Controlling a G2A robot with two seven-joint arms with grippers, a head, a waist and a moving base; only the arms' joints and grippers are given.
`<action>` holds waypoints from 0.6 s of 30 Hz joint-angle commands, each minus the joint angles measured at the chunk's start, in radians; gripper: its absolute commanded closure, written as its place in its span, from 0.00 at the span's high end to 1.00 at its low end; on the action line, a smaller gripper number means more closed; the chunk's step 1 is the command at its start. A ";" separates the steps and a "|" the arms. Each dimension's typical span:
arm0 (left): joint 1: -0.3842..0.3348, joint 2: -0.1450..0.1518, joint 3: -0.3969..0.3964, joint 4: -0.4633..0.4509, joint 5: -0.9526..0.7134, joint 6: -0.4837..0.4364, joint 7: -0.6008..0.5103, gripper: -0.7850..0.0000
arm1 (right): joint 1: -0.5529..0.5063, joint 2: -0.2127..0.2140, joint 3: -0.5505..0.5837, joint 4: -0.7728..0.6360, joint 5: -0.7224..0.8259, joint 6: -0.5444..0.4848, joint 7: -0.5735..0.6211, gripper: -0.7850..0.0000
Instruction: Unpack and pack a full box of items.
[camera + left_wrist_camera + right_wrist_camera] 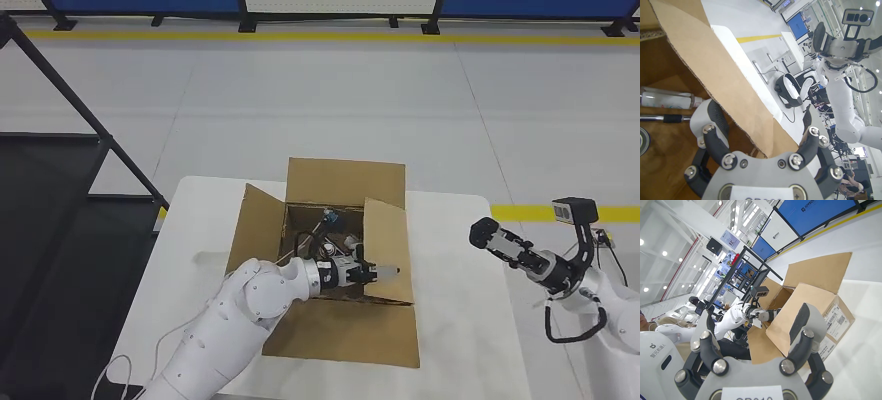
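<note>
From above, the open box sits in the middle of the white surface. The left gripper reaches in across the side flap, and the right gripper hangs well apart, off to that side. At the left wrist, the fingers are spread wide and straddle the flap's edge, one inside the box and one outside. A bottle and a metal rod lie just beyond the inner finger. At the right wrist, the fingers are wide and hold nothing, and the box stands farther off.
</note>
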 commanded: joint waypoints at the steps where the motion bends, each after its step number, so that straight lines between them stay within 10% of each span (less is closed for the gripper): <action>1: -0.002 -0.004 0.005 -0.011 0.008 0.013 0.015 1.00 | 0.001 0.003 0.003 0.007 0.008 -0.004 0.001 1.00; 18: -0.116 -0.093 0.141 0.056 0.013 0.027 0.140 1.00 | -0.071 0.036 0.137 0.041 0.077 -0.047 -0.028 1.00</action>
